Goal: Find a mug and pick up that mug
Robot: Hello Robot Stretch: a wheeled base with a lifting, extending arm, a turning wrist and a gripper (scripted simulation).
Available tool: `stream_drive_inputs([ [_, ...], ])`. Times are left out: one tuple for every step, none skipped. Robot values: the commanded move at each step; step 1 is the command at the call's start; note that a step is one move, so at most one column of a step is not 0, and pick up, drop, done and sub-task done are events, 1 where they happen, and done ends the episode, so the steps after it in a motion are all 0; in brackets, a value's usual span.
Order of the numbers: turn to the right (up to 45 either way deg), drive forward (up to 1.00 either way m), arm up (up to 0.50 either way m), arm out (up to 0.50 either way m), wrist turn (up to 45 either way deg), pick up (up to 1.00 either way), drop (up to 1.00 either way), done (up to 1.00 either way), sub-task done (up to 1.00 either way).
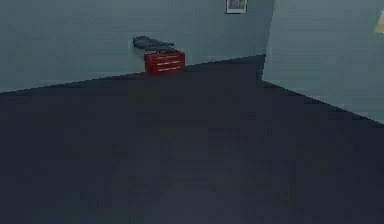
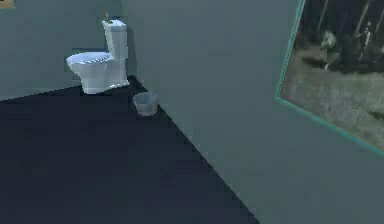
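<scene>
A small red box-like thing (image 1: 164,63) sits on the dark floor against the far wall in the forward view, with a flat grey object (image 1: 150,43) lying on top of it. In the arm side view a white toilet (image 2: 101,62) stands in the far corner, and a small tan object (image 2: 104,18) rests on its tank. A small grey bucket-shaped bin (image 2: 146,103) stands on the floor beside the toilet, close to the wall.
A blue-grey wall (image 1: 325,55) juts in on the forward view's right. A framed picture (image 1: 236,6) hangs high on the far wall. A large framed picture (image 2: 345,62) hangs on the wall at the arm side view's right. Dark floor (image 1: 180,150) spreads wide ahead.
</scene>
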Motion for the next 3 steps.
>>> stream_drive_inputs([
  [15.0, 0.00, 0.00, 0.00, 0.0, 0.00, 0.00, 0.00, 0.00],
  [0.0, 1.00, 0.00, 0.00, 0.0, 0.00, 0.00, 0.00, 0.00],
  [0.0, 1.00, 0.00, 0.00, 0.0, 0.00, 0.00, 0.00, 0.00],
])
